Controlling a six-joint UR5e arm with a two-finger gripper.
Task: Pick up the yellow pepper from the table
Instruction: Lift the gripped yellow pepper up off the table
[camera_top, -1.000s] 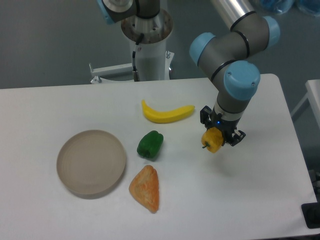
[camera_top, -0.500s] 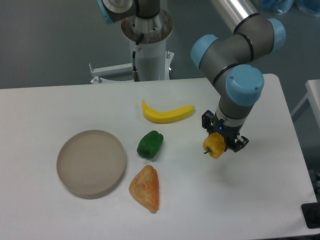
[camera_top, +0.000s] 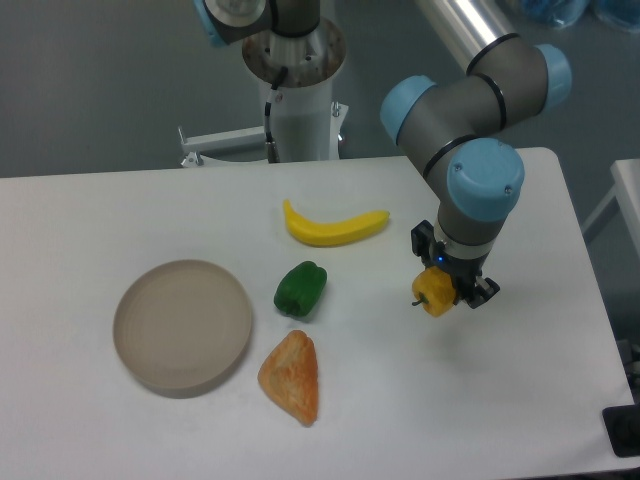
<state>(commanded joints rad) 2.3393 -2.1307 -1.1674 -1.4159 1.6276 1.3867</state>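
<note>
Banana (camera_top: 333, 227), green pepper (camera_top: 300, 288), plate (camera_top: 182, 326), orange wedge (camera_top: 291, 376)

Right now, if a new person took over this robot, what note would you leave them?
Pincer: shut on the yellow pepper.
Pepper: held at the right side of the table; it has left the surface.
Others, untouched: banana, green pepper, plate, orange wedge.
Done: the grasp.
Left: keep hold of the pepper.

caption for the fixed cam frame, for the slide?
End effector gripping the yellow pepper beside banana and green pepper.
</note>
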